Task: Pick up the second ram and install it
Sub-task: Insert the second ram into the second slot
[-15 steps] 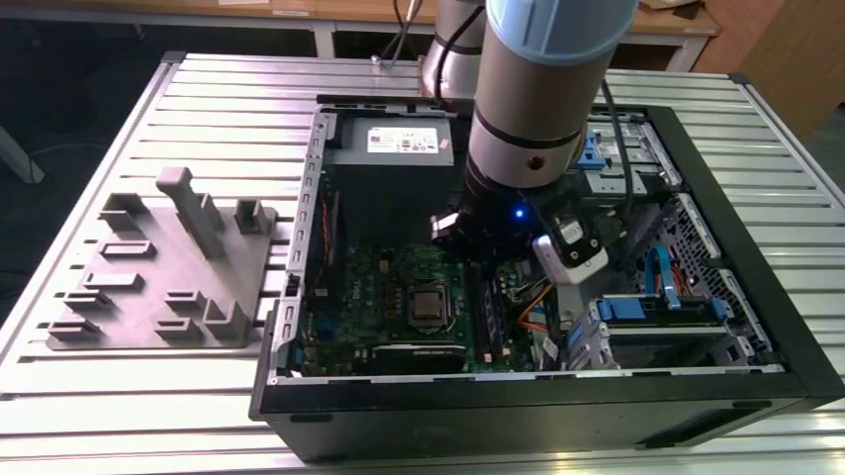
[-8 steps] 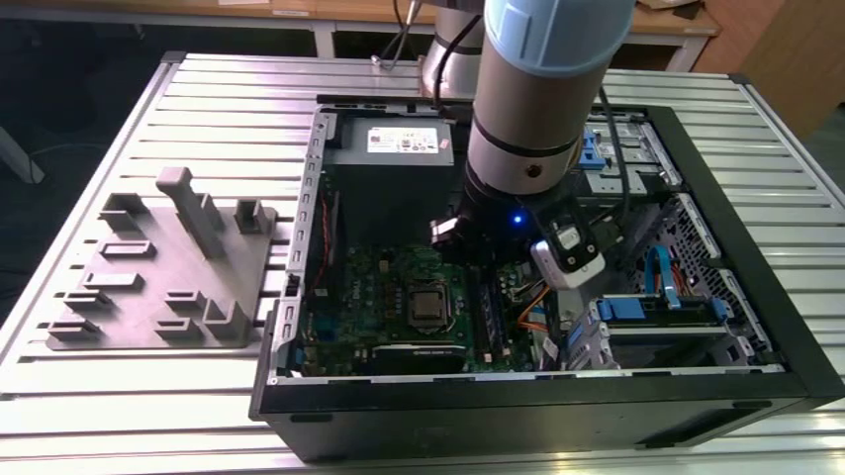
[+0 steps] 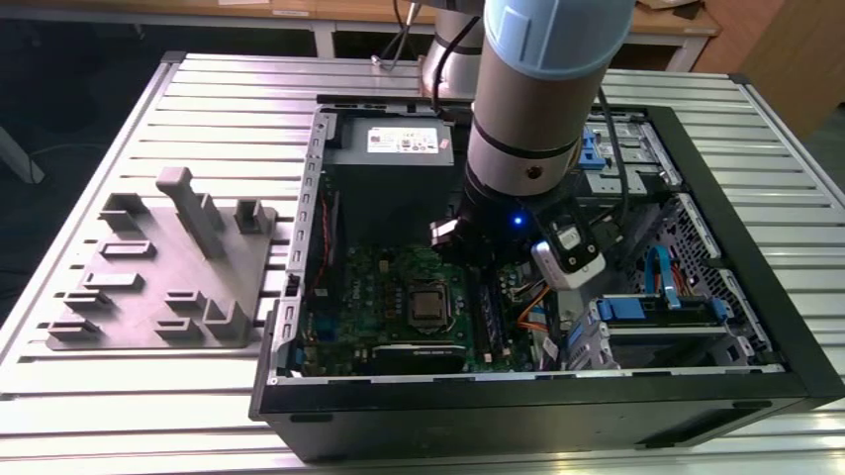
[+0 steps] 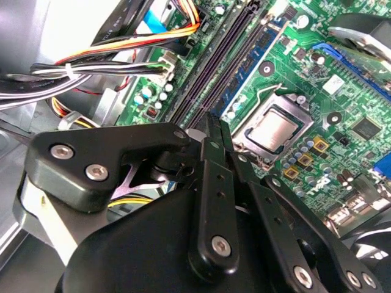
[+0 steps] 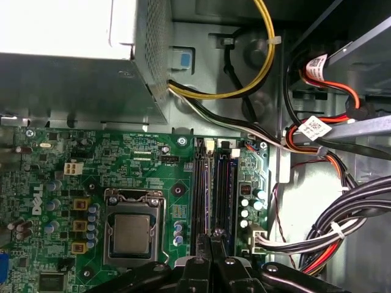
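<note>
Your gripper (image 5: 211,244) has its fingers pressed together, tips right over the memory slots (image 5: 214,195). You can't pick out the second ram among them.

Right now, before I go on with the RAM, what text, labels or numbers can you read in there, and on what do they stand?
Nothing can be quoted with confidence.
power supply sticker, exterior view: dark print on white, too small to read.
white cable tags, first wrist view: barcode-like print, too small to read.
motherboard, first wrist view: a white maker's mark at its edge and tiny component lettering, too small to read.
</note>
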### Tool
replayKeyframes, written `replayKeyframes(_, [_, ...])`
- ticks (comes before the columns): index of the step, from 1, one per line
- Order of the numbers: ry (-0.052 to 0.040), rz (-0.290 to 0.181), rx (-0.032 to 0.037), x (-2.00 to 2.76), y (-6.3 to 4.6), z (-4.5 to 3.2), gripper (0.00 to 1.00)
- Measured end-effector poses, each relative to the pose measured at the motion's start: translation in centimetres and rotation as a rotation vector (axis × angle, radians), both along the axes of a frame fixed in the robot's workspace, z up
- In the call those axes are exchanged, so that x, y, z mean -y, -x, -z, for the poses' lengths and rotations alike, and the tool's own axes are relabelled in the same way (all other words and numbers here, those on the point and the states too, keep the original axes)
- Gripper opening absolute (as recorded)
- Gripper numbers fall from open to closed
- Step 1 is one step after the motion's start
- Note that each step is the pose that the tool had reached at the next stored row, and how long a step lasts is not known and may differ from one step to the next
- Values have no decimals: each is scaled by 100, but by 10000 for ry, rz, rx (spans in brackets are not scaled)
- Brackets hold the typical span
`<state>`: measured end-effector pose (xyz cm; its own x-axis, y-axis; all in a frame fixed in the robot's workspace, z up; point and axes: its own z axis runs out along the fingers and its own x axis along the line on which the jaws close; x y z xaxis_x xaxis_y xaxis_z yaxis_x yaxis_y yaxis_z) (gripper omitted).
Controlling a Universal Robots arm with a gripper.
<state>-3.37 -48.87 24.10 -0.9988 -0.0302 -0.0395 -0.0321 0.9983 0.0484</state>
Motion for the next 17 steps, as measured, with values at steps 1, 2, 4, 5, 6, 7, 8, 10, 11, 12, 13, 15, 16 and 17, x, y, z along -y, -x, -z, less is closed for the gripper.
replayKeyframes(1, [1,-2,0,0,0,0,8])
replayKeyframes(2, [-3,-4,1,0,0,2,8])
replayKeyframes(4, [-15,-4,1,0,8,9,8])
replayKeyframes(5, [-15,-4,1,-1,8,14,8])
replayKeyframes(6, [-16,-4,1,-1,9,24,8])
replayKeyframes(7, [-14,-3,0,0,10,34,8])
replayKeyframes(8, [-14,-3,0,0,10,44,8])
replayKeyframes(10, [-14,6,0,0,11,58,8])
replayKeyframes(11, [-14,35,0,0,11,62,8])
replayKeyframes(12, [-14,60,-1,0,11,62,8])
replayKeyframes(13, [-16,72,-1,0,11,63,8])
replayKeyframes(15, [-19,103,0,0,11,67,8])
replayKeyframes(16, [-20,129,1,0,11,70,8])
replayKeyframes(17, [-20,158,1,0,11,73,8])
